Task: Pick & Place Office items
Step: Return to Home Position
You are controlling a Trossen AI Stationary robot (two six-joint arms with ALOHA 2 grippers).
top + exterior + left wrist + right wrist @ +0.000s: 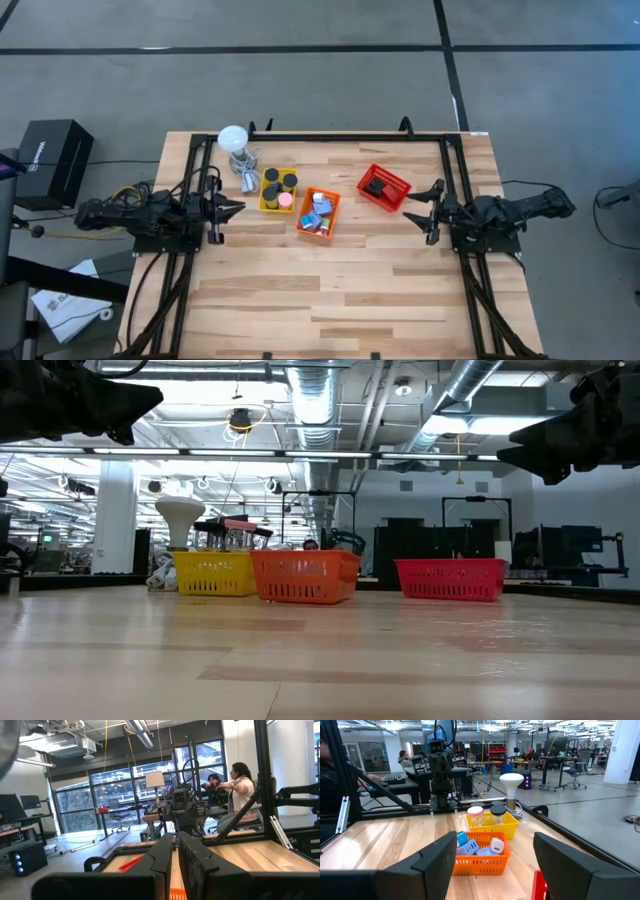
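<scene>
The office items lie in three mesh baskets at the table's far middle. Black-lidded jars [272, 178] and a pink-topped piece [475, 812] sit in the yellow basket [266, 204]. Light-blue blocks [466, 845] lie in the orange basket [331, 214]. A black flat piece [376, 187] lies in the red basket [395, 181]. My left gripper [238, 208] hovers shut at the table's left edge, left of the yellow basket. My right gripper [415, 215] hovers open at the right edge, just right of the red basket, with nothing between its fingers [440, 857].
A white round-headed stand [234, 140] rises at the far left, beside the yellow basket. Black frame rails [455, 180] run along both side edges. The near half of the wooden table [330, 300] lies bare. People sit at desks beyond the table [240, 790].
</scene>
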